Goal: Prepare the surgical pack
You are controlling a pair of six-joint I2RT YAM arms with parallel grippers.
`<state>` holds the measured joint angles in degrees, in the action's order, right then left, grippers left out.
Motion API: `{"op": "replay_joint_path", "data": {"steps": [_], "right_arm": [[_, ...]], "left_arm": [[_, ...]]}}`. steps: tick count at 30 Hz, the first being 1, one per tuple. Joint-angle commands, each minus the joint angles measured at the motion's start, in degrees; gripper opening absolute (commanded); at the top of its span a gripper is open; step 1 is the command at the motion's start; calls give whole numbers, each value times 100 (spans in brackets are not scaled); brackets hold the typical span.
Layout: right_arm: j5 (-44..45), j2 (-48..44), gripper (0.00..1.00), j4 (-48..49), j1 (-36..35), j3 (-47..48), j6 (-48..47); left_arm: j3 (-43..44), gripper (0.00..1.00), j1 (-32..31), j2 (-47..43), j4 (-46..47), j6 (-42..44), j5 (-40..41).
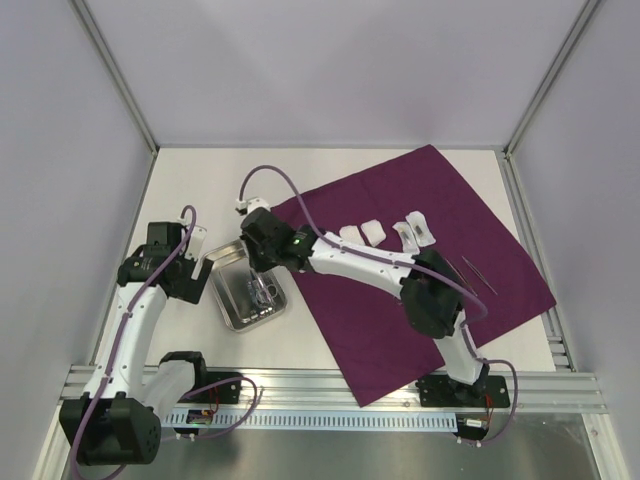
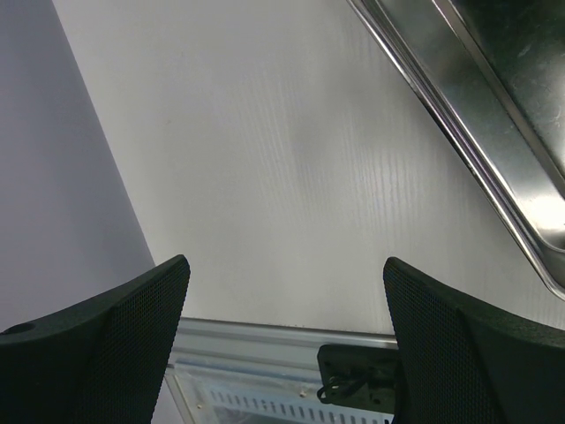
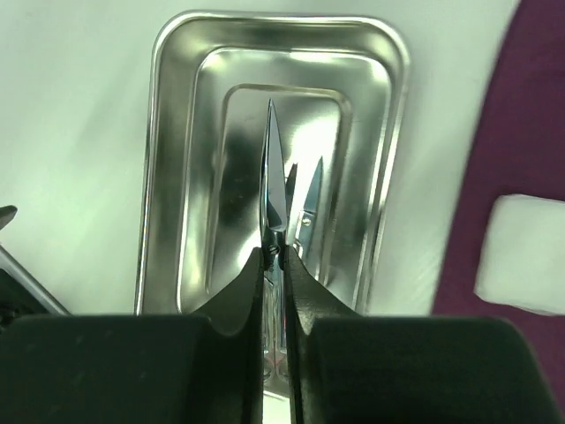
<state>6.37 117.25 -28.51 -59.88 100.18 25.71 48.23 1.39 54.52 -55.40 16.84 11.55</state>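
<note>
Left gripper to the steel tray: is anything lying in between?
Nothing. The left wrist view shows only bare white table between the open left gripper and the steel tray.

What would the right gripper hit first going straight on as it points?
Most likely the floor of the steel tray: the right gripper points into it, and the scissors it clamps would touch first. Depth is unclear.

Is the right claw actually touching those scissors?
Touching. The right wrist view shows the right gripper pinched shut on the scissors near their pivot, with no gap either side.
</note>
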Motion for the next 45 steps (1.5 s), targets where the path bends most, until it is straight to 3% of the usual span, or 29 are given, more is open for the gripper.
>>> {"op": "replay_joint_path", "data": {"steps": [1,6,27,37,45], "right_arm": [[391,508,0,-39,-191,668,118],[671,1080,0,-216,-270,968,162],[998,1458,0,-242,-305,731,443],[998,1195,27,-304,-296,836,435],[700,19,31,-68,-261,311,85]], "left_arm": [[-94,100,37,-161,73,-14,75],[-121,100,46,-205,64,-14,67],[-103,100,46,-328,-6,30,66],[-24,100,37,-337,-50,39,23],[46,100,46,-363,-173,82,5]]}}
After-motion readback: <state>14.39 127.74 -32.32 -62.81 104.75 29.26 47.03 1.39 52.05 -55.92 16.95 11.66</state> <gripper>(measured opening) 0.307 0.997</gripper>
